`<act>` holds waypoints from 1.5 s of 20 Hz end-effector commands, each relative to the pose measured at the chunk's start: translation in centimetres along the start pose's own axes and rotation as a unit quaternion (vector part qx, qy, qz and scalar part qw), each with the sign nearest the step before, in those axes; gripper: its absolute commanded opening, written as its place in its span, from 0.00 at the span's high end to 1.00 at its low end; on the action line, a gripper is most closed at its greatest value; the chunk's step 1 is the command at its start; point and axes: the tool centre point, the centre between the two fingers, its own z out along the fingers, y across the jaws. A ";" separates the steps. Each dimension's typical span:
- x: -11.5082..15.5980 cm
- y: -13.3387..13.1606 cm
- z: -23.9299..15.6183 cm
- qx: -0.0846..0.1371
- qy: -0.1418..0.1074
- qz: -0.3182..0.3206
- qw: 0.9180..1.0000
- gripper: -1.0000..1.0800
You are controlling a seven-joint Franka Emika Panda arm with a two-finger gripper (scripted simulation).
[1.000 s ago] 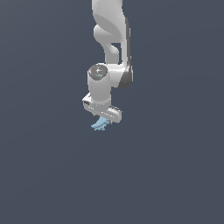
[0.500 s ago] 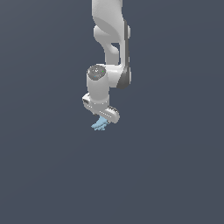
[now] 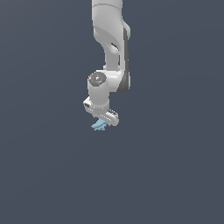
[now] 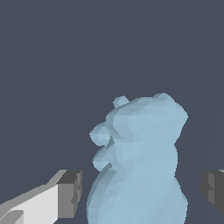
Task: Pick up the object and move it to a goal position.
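Observation:
The object (image 3: 99,126) is a small pale sky-blue lumpy item with stubby lobes, lying on the dark surface. My white gripper (image 3: 103,121) points down right over it, and the hand hides part of it in the exterior view. In the wrist view the object (image 4: 140,148) fills the space between my two dark fingertips (image 4: 72,192). A narrow gap shows on each side of it, so the gripper (image 4: 140,190) is open and straddles the object without touching it.
A plain dark grey-blue surface (image 3: 175,175) extends all around. The white arm (image 3: 111,43) rises toward the top of the exterior view. No goal marker shows.
The arm has come down slightly, bringing the hand lower around the object. The object has not moved.

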 end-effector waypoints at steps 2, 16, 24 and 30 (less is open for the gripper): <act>0.0 0.0 1.5 0.000 0.000 0.001 1.000 0.04; 0.0 0.0 2.2 0.000 0.000 0.001 1.000 1.00; 0.3 -0.5 0.5 0.003 0.005 0.000 1.000 1.00; 0.5 -0.8 -2.6 0.003 0.004 0.001 1.000 1.00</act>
